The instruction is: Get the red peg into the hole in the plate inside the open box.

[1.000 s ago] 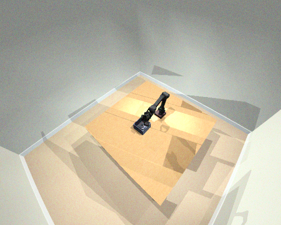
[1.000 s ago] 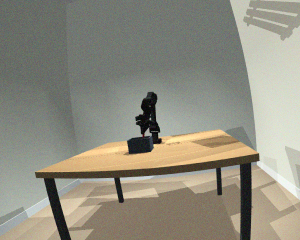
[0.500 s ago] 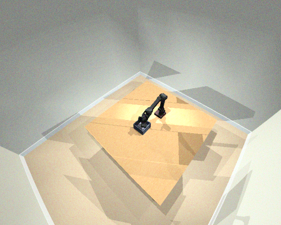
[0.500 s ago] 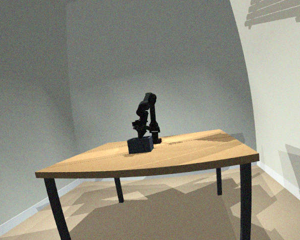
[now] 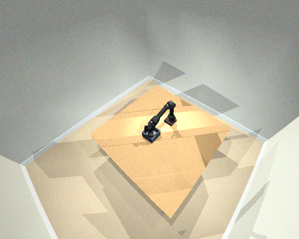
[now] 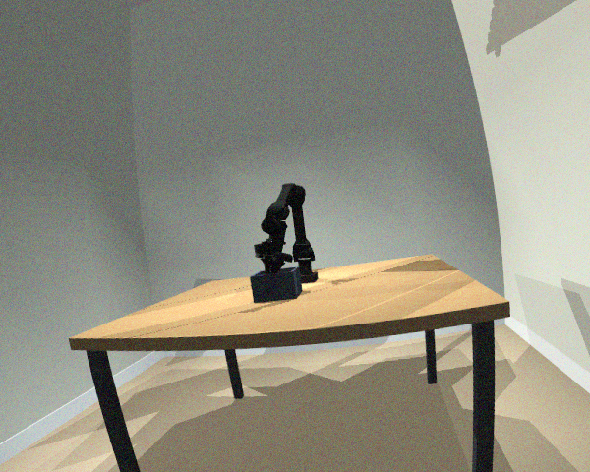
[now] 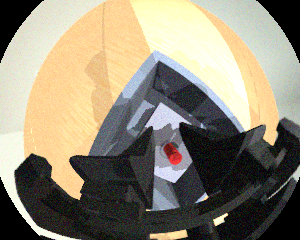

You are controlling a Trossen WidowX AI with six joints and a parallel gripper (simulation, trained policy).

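Red peg (image 7: pixel 173 153): inside the open box (image 5: pixel 151 139) (image 6: pixel 275 285) (image 7: pixel 125 102), near the wrist frame's centre, apparently at the plate's (image 7: pixel 166 116) hole. End effector (image 5: pixel 151 135) (image 6: pixel 273 268) (image 7: pixel 166 128) parted around it, not gripping. We judge pickup and lowering done; full seating unconfirmed. We read no brands, labels or writing.

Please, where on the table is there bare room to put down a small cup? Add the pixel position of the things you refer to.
The broad stretch of table (image 5: pixel 167 159) (image 6: pixel 377 299) between the box (image 5: pixel 151 139) (image 6: pixel 277 286) and the table's lowest corner in the top view looks free. It is crowded at the box, with the hand (image 7: pixel 166 128) over it, and toward the arm's base (image 5: pixel 167 121).
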